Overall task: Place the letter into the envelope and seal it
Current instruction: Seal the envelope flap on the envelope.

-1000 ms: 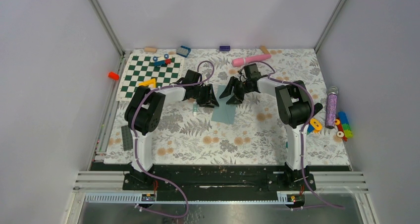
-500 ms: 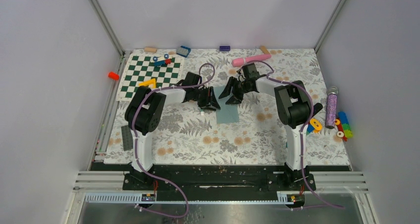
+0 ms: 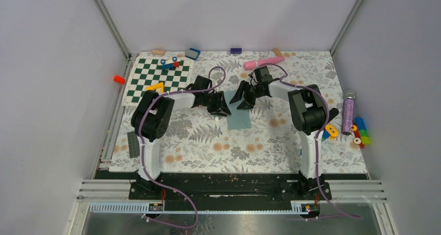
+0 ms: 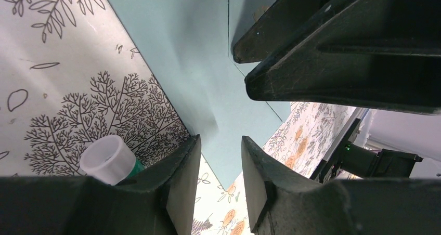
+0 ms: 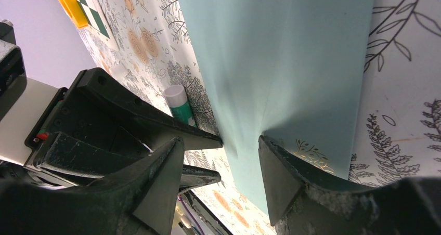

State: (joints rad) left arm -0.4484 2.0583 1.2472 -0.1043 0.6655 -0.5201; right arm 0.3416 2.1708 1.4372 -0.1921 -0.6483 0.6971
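Well, the envelope (image 3: 238, 115) lies flat on the flowery mat (image 3: 208, 141), in the middle, between the two grippers. The left gripper (image 4: 221, 152) points down at its left edge, jaws a little way apart, just beside a small green tube with a white cap (image 4: 106, 159). The right gripper (image 5: 221, 139) stands wider over the paper. Neither one pinches it.

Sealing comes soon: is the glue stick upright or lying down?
Lying down: the glue stick stretches along the mat beside the envelope.
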